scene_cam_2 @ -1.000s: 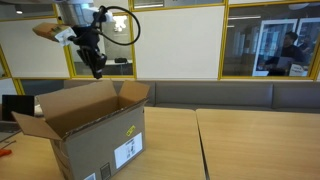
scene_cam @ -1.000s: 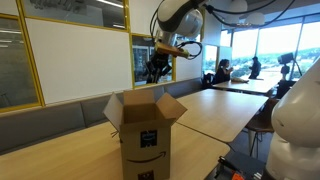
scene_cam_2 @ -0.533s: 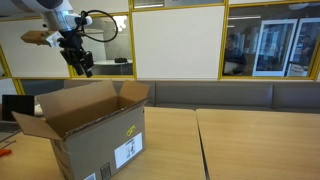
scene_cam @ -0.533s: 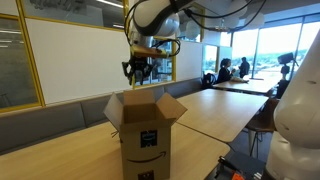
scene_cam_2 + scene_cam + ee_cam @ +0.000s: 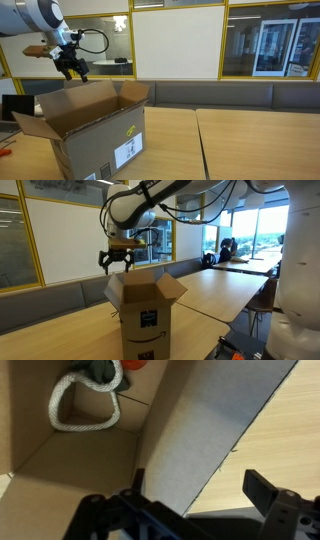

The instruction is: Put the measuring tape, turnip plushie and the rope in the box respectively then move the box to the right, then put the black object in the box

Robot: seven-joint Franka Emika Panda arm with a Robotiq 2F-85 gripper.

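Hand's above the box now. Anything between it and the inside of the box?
Only the box itself: in the wrist view a raised flap runs right under the open hand, with the interior and the rope off to one side. Nothing else visible intervenes.

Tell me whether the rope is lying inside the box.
Yes, the wrist view shows the white rope lying looped on the cardboard inside the box.

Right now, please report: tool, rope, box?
Tool open and empty, above the box. Rope inside the box. Raised box flap in the way.
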